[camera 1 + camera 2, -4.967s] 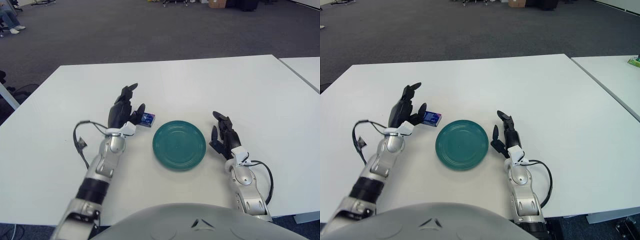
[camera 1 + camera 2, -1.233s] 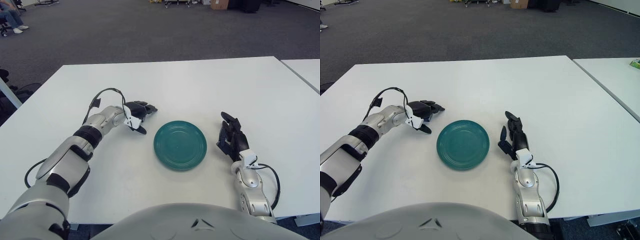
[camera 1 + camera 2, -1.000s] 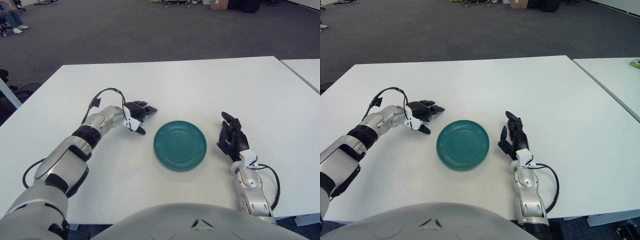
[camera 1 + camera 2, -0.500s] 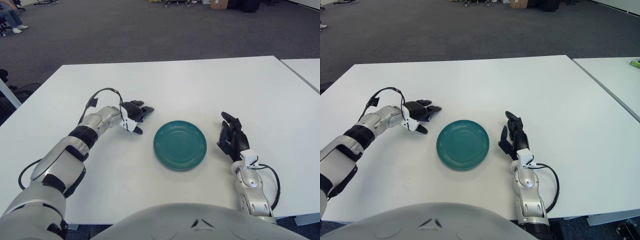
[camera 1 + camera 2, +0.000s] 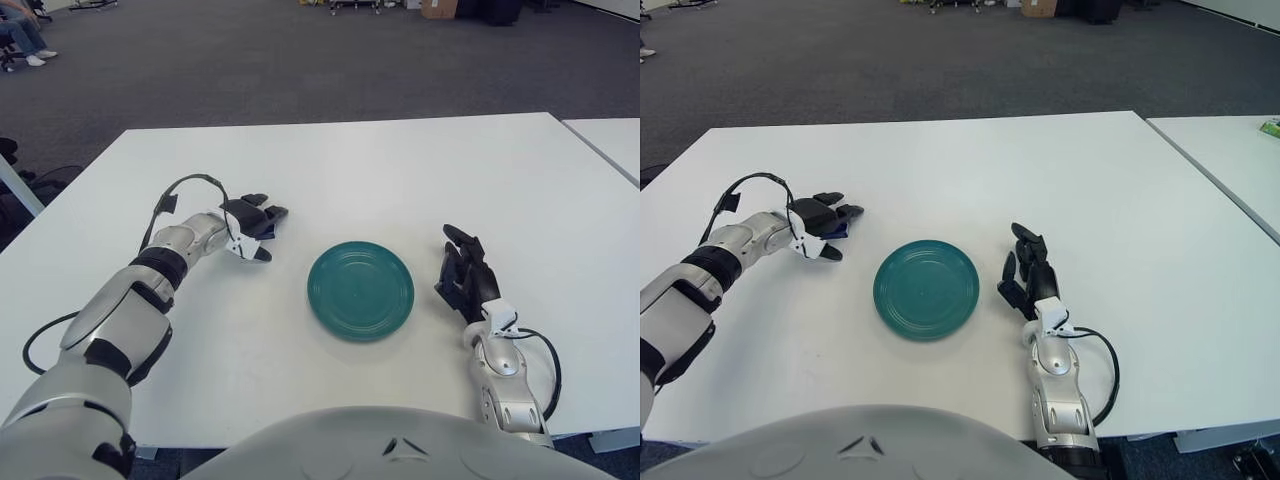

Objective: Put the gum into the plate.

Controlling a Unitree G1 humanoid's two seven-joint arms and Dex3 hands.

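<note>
One white table (image 5: 400,170), wide, bearing everything. Near its middle, one teal plate (image 5: 360,290), round and holding nothing.

Left of the plate and well apart from it, the left robot hand (image 5: 250,226), low over the table, reached in sideways with its forearm stretched out from the left edge. Dark fingers (image 5: 268,213) curled over the gum (image 5: 837,229), a small blue pack; only a sliver of blue seen between the fingers in the right eye view, a dark blue bit of it seen in the left eye view. Closed around the pack, as far as can be told; touching the table or lifted, cannot tell. Looped above the wrist, a black cable (image 5: 185,187).

Right of the plate, just beside its rim, the right robot hand (image 5: 464,277), idle, fingers pointing up and away, loosely spread and holding nothing.

At the far right edge of the right eye view only, a small green thing (image 5: 1268,126) on a second table.
</note>
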